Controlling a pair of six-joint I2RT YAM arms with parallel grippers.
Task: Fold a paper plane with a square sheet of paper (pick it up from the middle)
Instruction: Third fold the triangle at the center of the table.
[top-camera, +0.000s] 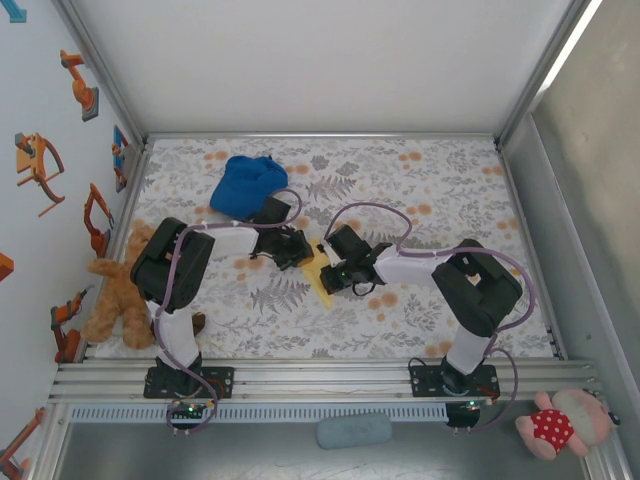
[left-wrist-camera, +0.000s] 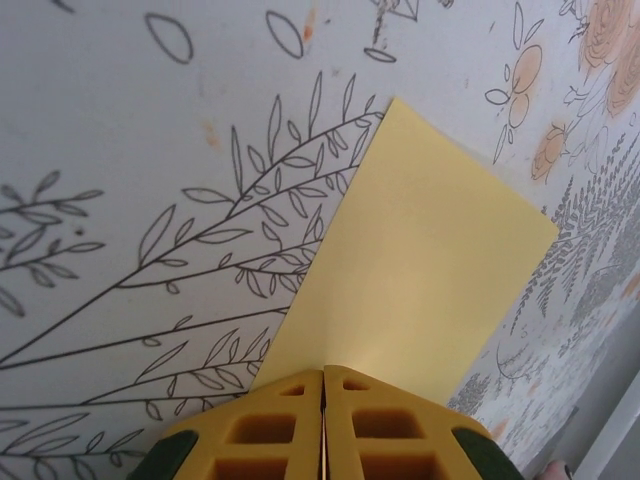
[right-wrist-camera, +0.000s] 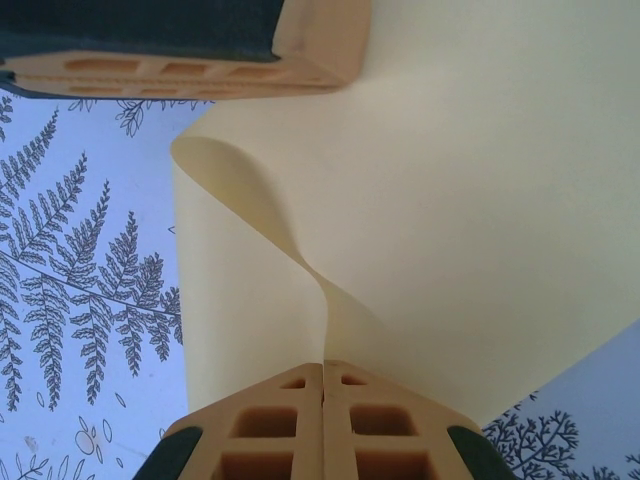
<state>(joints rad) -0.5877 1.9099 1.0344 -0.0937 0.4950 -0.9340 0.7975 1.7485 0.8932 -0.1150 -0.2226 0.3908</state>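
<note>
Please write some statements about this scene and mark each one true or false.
1. The left gripper and the right gripper both have their jaws shut on the yellow paper. True.
2. The blue cap lies on the paper. False: it lies apart, farther back on the table.
3. The paper curls in front of the right gripper. True.
4. The teddy bear sits at the table's right edge. False: it is at the left edge.

Around the paper (top-camera: 322, 285): cap (top-camera: 245, 185) blocks at 11 o'clock, bear (top-camera: 120, 290) at 9; table (top-camera: 420, 180) free from 12 to 2.
</note>
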